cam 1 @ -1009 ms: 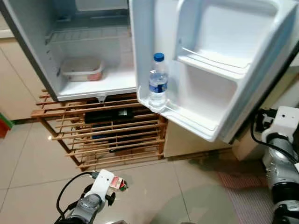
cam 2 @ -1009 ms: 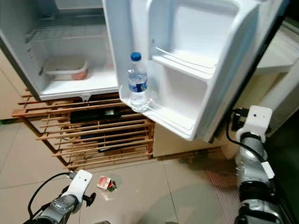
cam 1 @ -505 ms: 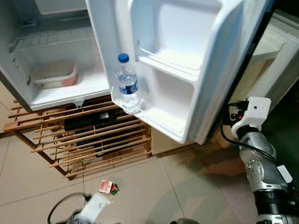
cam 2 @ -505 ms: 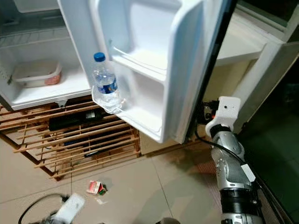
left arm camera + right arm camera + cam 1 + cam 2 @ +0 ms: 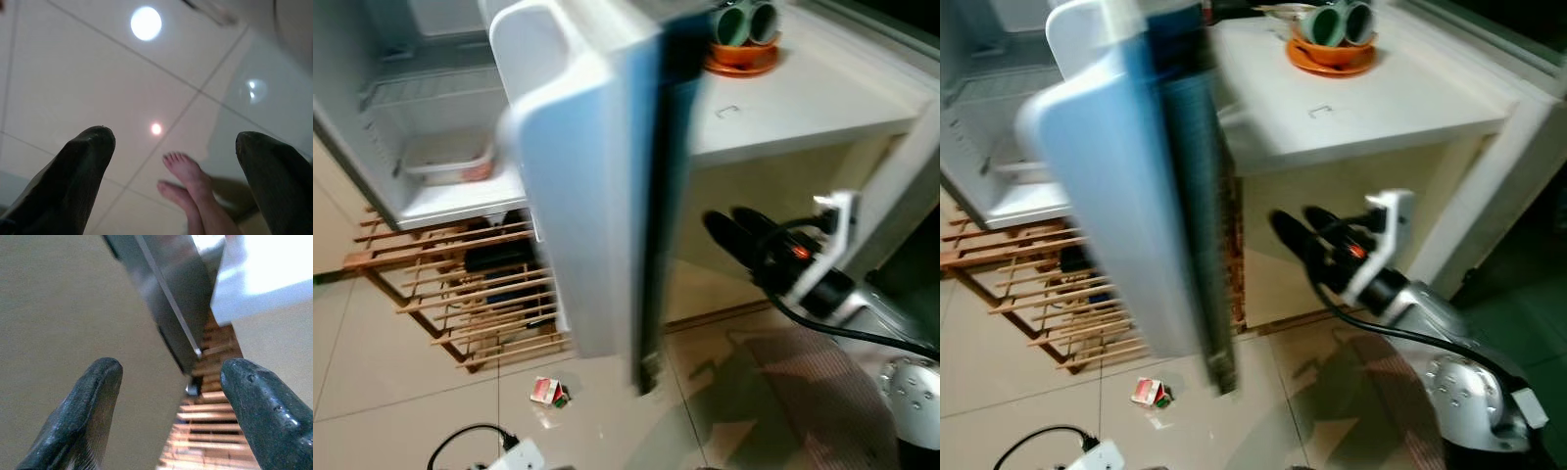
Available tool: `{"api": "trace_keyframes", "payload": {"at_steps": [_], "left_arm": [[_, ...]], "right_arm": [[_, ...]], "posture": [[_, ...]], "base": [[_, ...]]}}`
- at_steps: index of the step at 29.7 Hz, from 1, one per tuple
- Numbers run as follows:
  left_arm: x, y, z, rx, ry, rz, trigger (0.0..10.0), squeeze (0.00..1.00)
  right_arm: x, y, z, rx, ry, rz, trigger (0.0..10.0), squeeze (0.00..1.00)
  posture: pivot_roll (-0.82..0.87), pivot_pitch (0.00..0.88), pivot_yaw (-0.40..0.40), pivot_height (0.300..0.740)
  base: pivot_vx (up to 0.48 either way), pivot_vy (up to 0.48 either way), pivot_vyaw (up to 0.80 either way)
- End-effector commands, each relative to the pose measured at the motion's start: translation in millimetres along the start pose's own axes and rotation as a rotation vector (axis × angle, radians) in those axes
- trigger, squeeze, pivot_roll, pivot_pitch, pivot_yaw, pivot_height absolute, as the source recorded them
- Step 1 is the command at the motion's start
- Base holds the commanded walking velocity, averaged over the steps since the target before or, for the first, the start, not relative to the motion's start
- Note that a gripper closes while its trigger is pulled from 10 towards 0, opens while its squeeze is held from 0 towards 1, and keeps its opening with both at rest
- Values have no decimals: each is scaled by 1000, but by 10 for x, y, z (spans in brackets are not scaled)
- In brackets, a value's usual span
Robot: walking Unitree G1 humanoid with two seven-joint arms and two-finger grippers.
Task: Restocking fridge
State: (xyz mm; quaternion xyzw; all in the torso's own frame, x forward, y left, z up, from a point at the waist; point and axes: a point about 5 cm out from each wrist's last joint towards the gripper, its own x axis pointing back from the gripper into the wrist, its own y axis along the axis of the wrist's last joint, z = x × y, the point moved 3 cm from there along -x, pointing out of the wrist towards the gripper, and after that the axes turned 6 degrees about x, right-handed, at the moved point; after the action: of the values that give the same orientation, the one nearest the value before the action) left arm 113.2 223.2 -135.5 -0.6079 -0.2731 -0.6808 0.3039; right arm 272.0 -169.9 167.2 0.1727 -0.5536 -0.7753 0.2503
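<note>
Beside the outer face of the fridge door [image 5: 582,196], the right gripper [image 5: 736,227] reaches toward the door's dark edge, its two black fingers [image 5: 100,401] spread apart with nothing between them; whether they touch the door cannot be told. The door stands edge-on to the head camera and is blurred. Behind it the fridge [image 5: 431,201] is open, with a shallow container [image 5: 445,162] lying on its floor below a wire shelf. A wooden slatted rack [image 5: 460,294] sits under the fridge. On the white counter [image 5: 803,98] to the right stands an orange dish [image 5: 741,59] holding green cups. The left gripper [image 5: 173,161] hangs low over the tiled floor [image 5: 98,73], fingers wide apart, with a person's bare feet [image 5: 183,178] below it. A small red packet [image 5: 548,392] lies on the tiles.
</note>
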Motion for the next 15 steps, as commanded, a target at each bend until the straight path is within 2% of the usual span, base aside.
{"api": "trace_keyframes", "payload": {"at_steps": [1,3,5,7,8,9,10,11,12,13,14,15], "left_arm": [[6,79,-9,-30,-12,-13,10000,0],[2,104,-50,-33,-28,-13,10000,0],[2,110,-57,-32,-31,-13,10000,0],[-1,-127,15,-11,-8,0,10000,0],[-1,-127,15,-11,-8,0,10000,0],[13,-193,112,21,39,-23,10000,0],[20,-159,150,35,61,-41,10000,0],[20,-159,150,35,61,-41,10000,0],[35,-82,213,45,97,-76,10000,0],[112,235,411,113,181,-206,10000,0],[112,235,411,113,181,-206,10000,0],[217,552,568,171,233,-332,10000,0]], "right_arm": [[74,-29,-101,-4,-32,25,10000,0],[162,-163,-252,-5,-106,104,10000,0],[174,-187,-275,-2,-119,118,10000,0],[170,-229,-495,112,-282,142,10000,0],[170,-229,-495,112,-282,142,10000,0],[166,-199,-655,181,-420,131,10000,0],[170,-179,-728,201,-486,122,10000,0],[170,-179,-728,201,-486,122,10000,0],[185,-140,-806,210,-555,95,10000,0],[199,-72,-900,306,-672,63,10000,0],[199,-72,-900,306,-672,63,10000,0],[190,-74,-927,319,-727,40,10000,0]], "posture": [[-57,8,47,740],[-56,8,45,740],[-56,8,45,740],[-56,10,44,740],[-56,10,44,740],[-55,11,44,740],[-54,12,43,740],[-54,12,43,740],[-53,12,43,740],[-45,10,41,740],[-45,10,41,740],[-41,9,40,740]], "base": [[0,0,0],[0,0,0],[0,0,0],[0,0,0],[0,0,0],[0,0,0],[0,0,0],[0,0,0],[0,0,0],[0,0,0],[0,0,0],[0,0,0]]}}
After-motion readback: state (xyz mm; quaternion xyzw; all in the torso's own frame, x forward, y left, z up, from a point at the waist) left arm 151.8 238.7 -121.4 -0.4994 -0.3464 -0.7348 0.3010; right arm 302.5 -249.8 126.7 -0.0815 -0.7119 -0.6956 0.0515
